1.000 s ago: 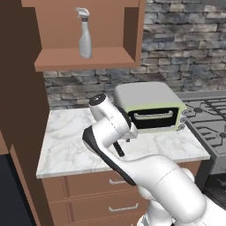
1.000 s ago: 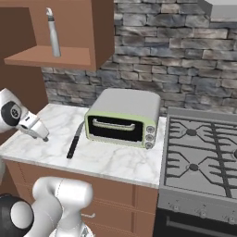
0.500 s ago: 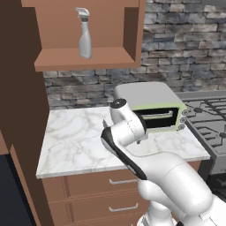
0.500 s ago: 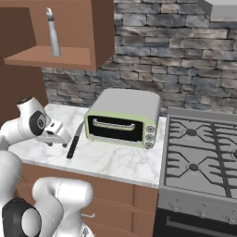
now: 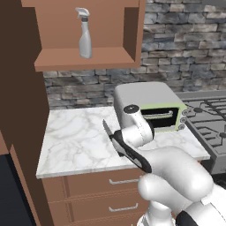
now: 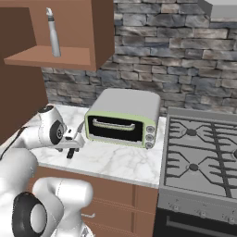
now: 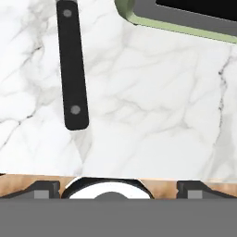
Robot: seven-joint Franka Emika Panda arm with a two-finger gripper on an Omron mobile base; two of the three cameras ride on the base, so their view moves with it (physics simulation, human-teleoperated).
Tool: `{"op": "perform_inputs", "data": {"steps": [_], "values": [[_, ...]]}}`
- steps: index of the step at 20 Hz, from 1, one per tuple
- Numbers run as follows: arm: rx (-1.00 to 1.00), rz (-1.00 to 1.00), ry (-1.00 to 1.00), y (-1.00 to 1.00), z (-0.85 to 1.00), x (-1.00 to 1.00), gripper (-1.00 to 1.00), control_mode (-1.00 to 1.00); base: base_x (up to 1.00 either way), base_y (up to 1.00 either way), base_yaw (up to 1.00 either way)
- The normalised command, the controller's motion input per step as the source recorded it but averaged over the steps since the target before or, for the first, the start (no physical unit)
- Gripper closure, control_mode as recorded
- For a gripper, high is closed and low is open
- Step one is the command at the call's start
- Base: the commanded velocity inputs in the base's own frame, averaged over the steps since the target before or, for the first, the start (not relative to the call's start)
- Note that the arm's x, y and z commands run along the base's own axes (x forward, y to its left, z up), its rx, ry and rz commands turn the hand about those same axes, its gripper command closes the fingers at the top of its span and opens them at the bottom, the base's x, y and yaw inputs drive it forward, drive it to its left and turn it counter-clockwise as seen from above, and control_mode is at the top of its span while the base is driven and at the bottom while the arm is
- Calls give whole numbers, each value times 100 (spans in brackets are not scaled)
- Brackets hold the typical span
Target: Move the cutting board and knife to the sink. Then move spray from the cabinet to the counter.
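On bench (image 5: 75,141): knife (image 7: 71,69) beside toaster oven (image 6: 121,119), not yet moved. End effector (image 7: 118,187) wide, empty, hovering near handle. Spray bottle (image 5: 84,33) on cabinet shelf (image 5: 84,59), untouched. Both moves pending.

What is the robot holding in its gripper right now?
Nothing. The gripper is open, and no thing sits between its fingertips. The knife lies on the counter ahead of it, black handle showing, not touched.
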Motion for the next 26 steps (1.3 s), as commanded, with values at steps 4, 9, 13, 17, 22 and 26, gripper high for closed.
{"op": "perform_inputs", "data": {"steps": [4, 9, 13, 17, 22, 26], "values": [[2, 8, 13, 12, -20, 55, -100, -100, 0, 0, 0], [3, 4, 14, 22, -22, 45, -100, -100, 0, 0, 0], [5, 0, 15, 31, -11, 39, -100, -100, 0, 0, 0], [2, 0, 13, 20, -30, 32, -100, -100, 0, 0, 0], [0, 0, 4, 0, -41, 12, -100, -100, 0, 0, 0], [0, 0, 0, 0, -38, 2, -100, -100, 0, 0, 0]]}}
